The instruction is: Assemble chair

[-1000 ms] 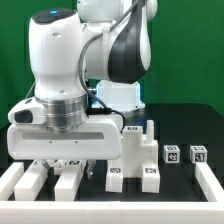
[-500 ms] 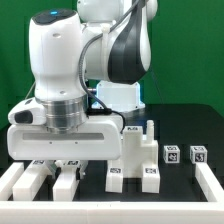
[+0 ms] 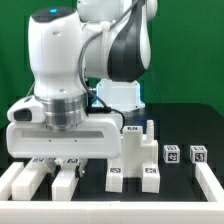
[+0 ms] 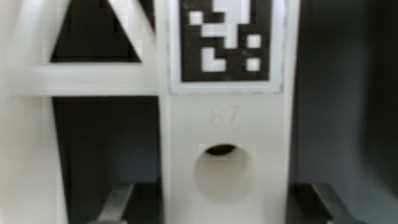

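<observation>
Black tabletop (image 3: pixel 192 125), green backdrop (image 3: pixel 190 50); fingers (image 4: pixel 139 205) astride white chair piece (image 4: pixel 228 120), cannot tell whether gripping

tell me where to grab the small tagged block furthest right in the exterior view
Grip the small tagged block across its two side faces, coming straight down from above. It sits upright on the dark table, tag towards the camera, with a gap to the neighbouring block, so there looks to be room beside it.
</observation>
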### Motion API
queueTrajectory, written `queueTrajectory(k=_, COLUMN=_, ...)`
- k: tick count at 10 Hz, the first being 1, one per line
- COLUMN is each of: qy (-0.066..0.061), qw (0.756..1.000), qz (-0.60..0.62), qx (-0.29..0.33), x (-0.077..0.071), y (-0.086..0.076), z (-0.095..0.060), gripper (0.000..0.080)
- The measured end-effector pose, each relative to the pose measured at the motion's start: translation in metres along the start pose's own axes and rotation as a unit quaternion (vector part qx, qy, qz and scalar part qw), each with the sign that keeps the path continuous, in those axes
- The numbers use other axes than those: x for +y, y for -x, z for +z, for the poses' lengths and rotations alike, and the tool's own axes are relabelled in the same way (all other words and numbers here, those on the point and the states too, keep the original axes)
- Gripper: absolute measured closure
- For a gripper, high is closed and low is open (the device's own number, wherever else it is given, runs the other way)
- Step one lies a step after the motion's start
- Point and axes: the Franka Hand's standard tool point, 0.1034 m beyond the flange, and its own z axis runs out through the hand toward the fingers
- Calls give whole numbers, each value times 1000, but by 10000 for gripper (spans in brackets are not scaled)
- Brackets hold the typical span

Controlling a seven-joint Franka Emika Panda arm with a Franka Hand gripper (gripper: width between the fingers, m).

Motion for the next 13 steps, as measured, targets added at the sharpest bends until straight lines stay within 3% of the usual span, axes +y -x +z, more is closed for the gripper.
queueTrajectory(k=1, qy=4, qw=1000, qz=1, qx=1, x=1, y=-2, z=-20, gripper=515)
queueTrajectory(k=2, qy=0, qw=1000, qz=3, qx=-4, x=3, y=0, z=-39, gripper=515)
queueTrajectory(k=4, qy=-18, qw=1000, qz=18, qx=-1, x=0, y=6, z=-89, gripper=515)
queueTrajectory(k=7, qy=-38, qw=998, qz=49, qx=7, x=-28, y=22, z=-127, gripper=514)
queueTrajectory(k=8, qy=-43, qw=997, qz=61, qx=12, x=-50, y=29, z=-133, gripper=514)
queueTrajectory(k=9, qy=-42, qw=997, qz=65, qx=17, x=-69, y=34, z=-128, gripper=514)
queueTrajectory(k=10, qy=-35, qw=997, qz=70, qx=19, x=-73, y=35, z=-111, gripper=514)
queueTrajectory(k=13, qy=-33, qw=997, qz=68, qx=12, x=-74, y=35, z=-105, gripper=514)
